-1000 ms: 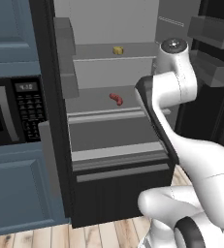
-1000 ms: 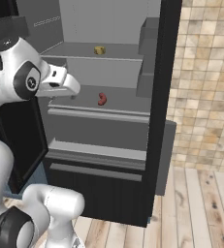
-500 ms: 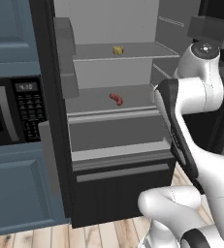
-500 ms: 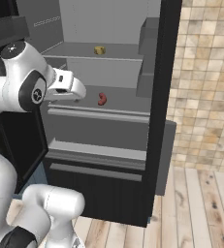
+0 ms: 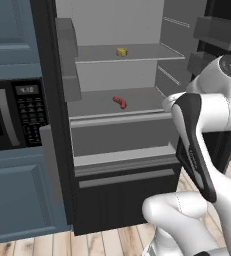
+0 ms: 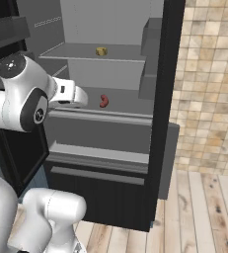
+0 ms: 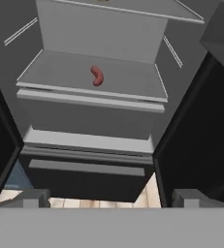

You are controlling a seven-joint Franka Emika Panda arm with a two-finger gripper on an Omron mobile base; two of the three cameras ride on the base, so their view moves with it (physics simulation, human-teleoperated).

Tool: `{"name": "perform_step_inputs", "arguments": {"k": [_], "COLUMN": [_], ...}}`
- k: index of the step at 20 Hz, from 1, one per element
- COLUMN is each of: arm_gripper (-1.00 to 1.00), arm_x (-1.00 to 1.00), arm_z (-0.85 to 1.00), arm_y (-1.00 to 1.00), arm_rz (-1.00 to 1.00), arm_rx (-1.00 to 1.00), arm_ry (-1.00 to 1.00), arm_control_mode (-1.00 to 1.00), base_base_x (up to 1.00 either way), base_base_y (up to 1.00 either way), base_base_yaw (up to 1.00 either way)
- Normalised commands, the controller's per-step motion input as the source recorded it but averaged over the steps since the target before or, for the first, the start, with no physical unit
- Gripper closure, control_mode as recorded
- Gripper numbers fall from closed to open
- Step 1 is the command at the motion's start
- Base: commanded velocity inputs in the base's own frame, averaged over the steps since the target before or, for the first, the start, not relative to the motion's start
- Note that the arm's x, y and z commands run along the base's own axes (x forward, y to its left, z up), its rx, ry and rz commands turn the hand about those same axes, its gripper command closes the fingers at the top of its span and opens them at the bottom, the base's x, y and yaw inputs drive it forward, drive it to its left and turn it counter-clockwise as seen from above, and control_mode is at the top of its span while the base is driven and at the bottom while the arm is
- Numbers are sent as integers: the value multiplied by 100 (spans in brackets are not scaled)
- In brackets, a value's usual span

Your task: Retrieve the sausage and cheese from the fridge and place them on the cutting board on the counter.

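Black fridge: doors swung wide, grey shelves bare to the jaws; it stands straight ahead of them in the hand view, lower drawer shut.
Arm: over the last second the upper links have swung from in front of the shelves toward the fridge's right side, per the left base view. Hand now points in at the shelves.
Gripper: jaws spread as wide as they go, nothing between them. Well short of the shelves, outside the fridge mouth.
Sausage: lies on the middle shelf, ahead of the jaws and below their level, a touch to one side of centre. Untouched; same spot as a second ago.
Cheese: on the shelf above the sausage, farther from the jaws. Also unmoved.
Board, counter: cannot place them from here.
Meaning: I judge this the approach to the first pick. Swing has lined the hand up on the sausage, likely first target. Neither item retrieved yet.
Next: reach forward and down to the shelf, close on the sausage.
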Motion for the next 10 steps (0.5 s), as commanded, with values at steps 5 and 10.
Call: {"name": "perform_step_inputs", "arguments": {"k": [5, 10], "arm_gripper": [-100, -100], "arm_x": [-16, 11], "arm_z": [8, 1], "arm_y": [-5, 0], "arm_rz": [4, 2], "arm_rx": [0, 0], "arm_ry": [-7, -1], "arm_control_mode": [-100, 100], "base_base_x": [0, 10], "base_base_y": [0, 0], "base_base_yaw": [0, 0]}}
